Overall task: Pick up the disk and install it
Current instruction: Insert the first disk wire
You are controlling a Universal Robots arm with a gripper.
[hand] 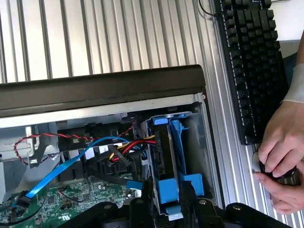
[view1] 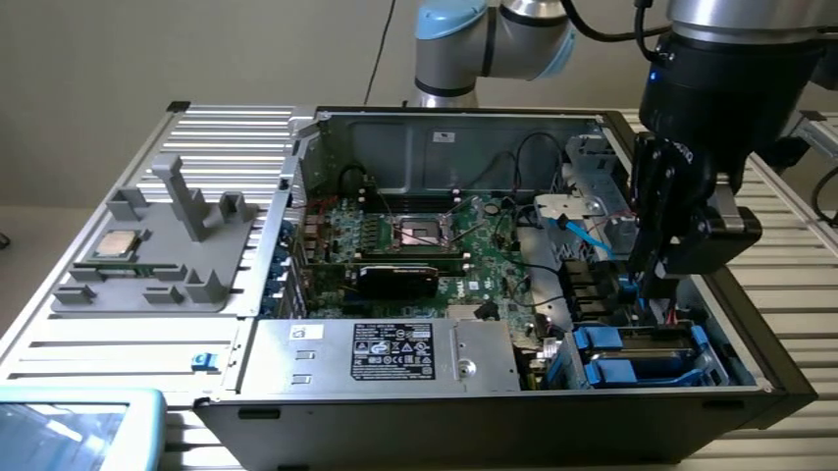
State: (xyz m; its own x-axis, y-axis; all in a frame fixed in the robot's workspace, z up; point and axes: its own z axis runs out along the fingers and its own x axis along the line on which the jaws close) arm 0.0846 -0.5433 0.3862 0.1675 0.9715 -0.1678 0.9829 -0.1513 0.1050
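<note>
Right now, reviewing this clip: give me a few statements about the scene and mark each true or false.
1. The gripper is down inside the open computer case, at the drive bay on the exterior view's right. True.
2. The disk, with blue rails, sits edge-on between the gripper's fingers. True.
3. The small square chip lies on the motherboard. False: it rests on the grey holder outside the case.
4. A person's hand is beside a black keyboard. True.
5. The case's side panel is on. False: it is open, motherboard exposed.
</note>
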